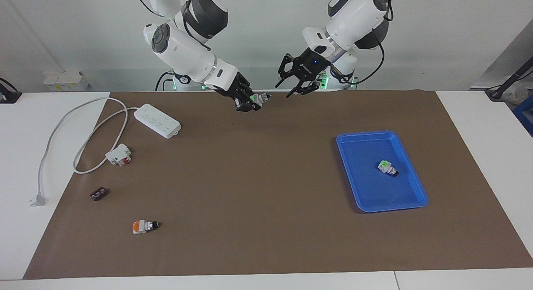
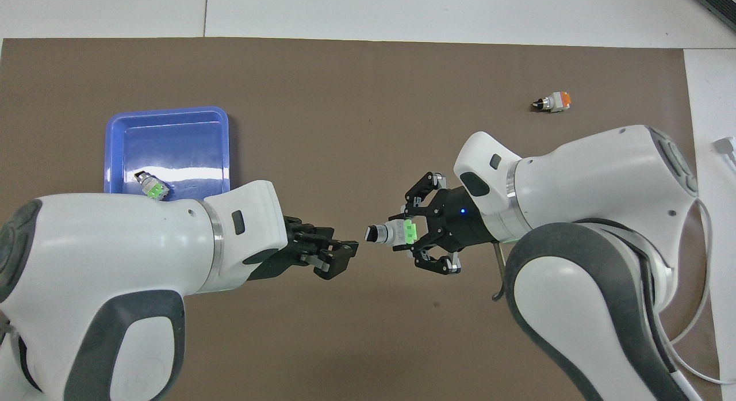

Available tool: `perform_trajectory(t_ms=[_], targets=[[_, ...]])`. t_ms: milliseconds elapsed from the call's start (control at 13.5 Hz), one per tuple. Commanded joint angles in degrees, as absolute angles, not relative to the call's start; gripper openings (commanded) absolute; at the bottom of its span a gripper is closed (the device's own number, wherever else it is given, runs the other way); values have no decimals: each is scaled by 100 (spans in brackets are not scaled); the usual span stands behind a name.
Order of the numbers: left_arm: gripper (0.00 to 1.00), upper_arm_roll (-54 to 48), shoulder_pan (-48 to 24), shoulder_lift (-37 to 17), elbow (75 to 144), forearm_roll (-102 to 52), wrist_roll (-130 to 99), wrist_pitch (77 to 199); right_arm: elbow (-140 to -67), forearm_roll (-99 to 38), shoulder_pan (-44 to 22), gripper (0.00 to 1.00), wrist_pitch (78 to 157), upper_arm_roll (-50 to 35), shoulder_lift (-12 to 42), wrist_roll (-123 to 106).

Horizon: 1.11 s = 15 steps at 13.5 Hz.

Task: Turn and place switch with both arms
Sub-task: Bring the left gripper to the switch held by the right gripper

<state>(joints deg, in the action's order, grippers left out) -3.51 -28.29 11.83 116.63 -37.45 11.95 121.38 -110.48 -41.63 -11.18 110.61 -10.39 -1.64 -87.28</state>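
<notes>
My right gripper (image 1: 250, 102) is shut on a switch (image 1: 259, 99) by its green block and holds it level above the brown mat, close to the robots. In the overhead view the right gripper (image 2: 409, 232) holds this switch (image 2: 391, 233) with its black knob pointing at my left gripper (image 2: 345, 254). The left gripper (image 1: 300, 90) is open and empty, a short gap from the knob at about the same height. A second switch (image 1: 387, 168) lies in the blue tray (image 1: 410, 198). A third, orange side up (image 1: 143, 226), lies on the mat.
A white power strip (image 1: 158, 120) with a looped cable lies toward the right arm's end. Near it are a white-and-red block (image 1: 119, 155) and a small black terminal strip (image 1: 98, 194). The blue tray (image 2: 167, 122) sits toward the left arm's end.
</notes>
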Motion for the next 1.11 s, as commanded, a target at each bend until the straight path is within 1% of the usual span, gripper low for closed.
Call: perform_trajectory(t_ms=[0, 518, 1035], targets=[[47, -264, -3049, 1292, 11874, -3876, 1310, 12453, -11232, -4245, -1116, 0, 11162, -1028, -334, -8701], [43, -264, -3234, 1029, 11839, -3885, 1310, 13016, -11241, -4245, -1125, 0, 11250, -1028, -334, -8710], [41, -264, -3305, 940, 11769, -4017, 1309, 13227, -11241, -4219, -1125, 0, 11250, -1037, -334, -8710]])
